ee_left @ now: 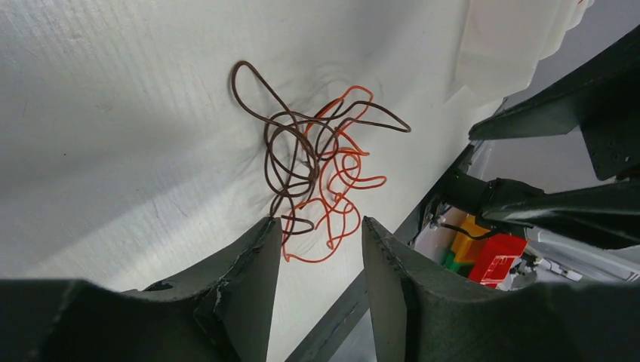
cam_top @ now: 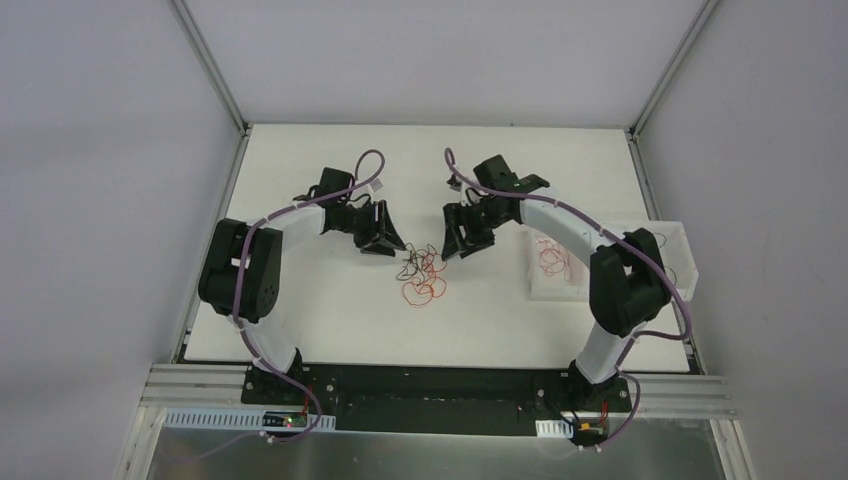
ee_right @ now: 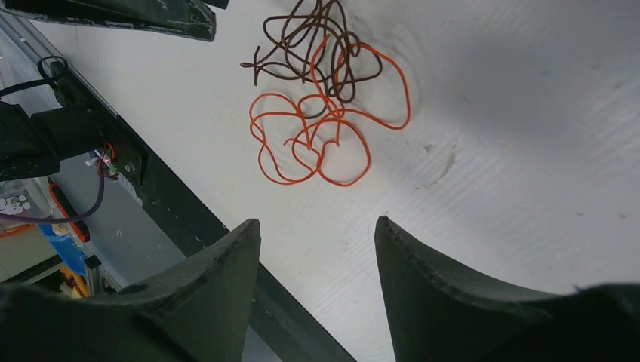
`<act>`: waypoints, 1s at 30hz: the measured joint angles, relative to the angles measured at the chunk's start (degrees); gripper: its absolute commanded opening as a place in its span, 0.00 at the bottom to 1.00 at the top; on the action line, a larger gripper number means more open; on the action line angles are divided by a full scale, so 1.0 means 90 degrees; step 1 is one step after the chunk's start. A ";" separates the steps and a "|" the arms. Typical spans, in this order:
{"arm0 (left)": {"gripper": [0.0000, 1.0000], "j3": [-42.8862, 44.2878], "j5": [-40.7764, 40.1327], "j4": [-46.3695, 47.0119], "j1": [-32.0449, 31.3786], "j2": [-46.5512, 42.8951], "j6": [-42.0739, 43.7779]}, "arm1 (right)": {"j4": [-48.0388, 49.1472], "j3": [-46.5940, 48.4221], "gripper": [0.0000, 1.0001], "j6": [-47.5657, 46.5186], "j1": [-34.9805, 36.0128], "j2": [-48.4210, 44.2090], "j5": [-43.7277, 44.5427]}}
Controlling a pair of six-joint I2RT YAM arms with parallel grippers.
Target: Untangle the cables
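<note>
Mid-frame on the desk [cam_top: 320,310]: cables [cam_top: 422,272] in one wad. Left end effector [cam_top: 385,240] and right end effector [cam_top: 460,238] flank it, both open, empty. Pre-grasp step, I'd say; next move needs a pinch on a single strand.

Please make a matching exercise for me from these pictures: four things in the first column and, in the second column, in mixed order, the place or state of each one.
Column 1
1. wad of cables
2. left gripper
3. right gripper
4. clear bin

Column 2
A. at the right edge of the table, with red wires inside
B. open and empty, right of the wad in the top view
C. lying on the table between the two grippers
D. open and empty, left of the wad in the top view

Pairs: 1-C, 2-D, 3-B, 4-A
</note>
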 measured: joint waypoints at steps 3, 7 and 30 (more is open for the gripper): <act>0.48 0.0000 0.0046 0.0027 -0.0005 0.0304 0.0002 | 0.0323 0.0000 0.63 0.0267 0.0362 0.0359 0.0058; 0.50 -0.0092 0.0090 0.0100 -0.0036 0.0610 -0.0002 | 0.0741 0.0000 0.63 0.0457 0.0709 0.0848 0.0272; 0.00 -0.0423 -0.0104 -0.0185 0.1003 0.0102 0.0214 | 0.0797 -0.0874 0.00 0.0126 0.0262 0.0532 0.1112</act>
